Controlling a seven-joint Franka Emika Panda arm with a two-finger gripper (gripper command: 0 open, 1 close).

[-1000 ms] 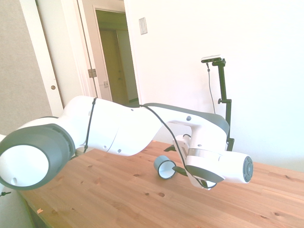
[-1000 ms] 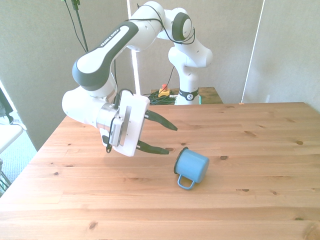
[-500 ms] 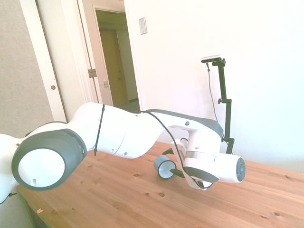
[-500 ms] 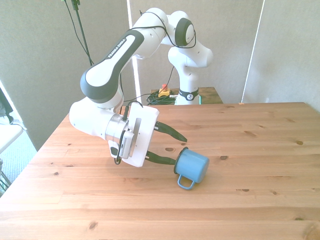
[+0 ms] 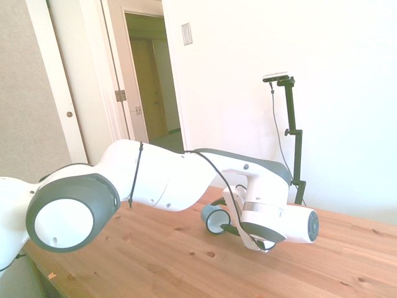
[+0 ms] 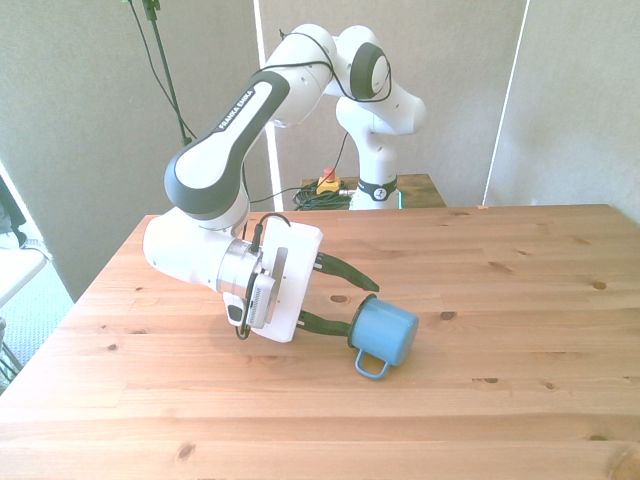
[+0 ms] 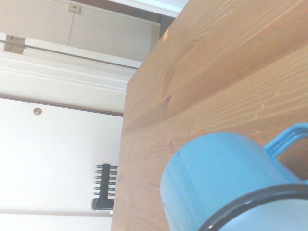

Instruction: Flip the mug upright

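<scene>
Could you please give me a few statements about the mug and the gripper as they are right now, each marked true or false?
1. The mug lies on its side on the table. True.
2. The gripper is open, its fingers reaching the mug's rim. True.
3. The mug's handle points straight up. False: in the front view it sits low, toward the table's near edge.
4. The mug is red. False: it is light blue with a dark rim.
5. The mug is lifted off the table. False: it rests on the wood.
</scene>
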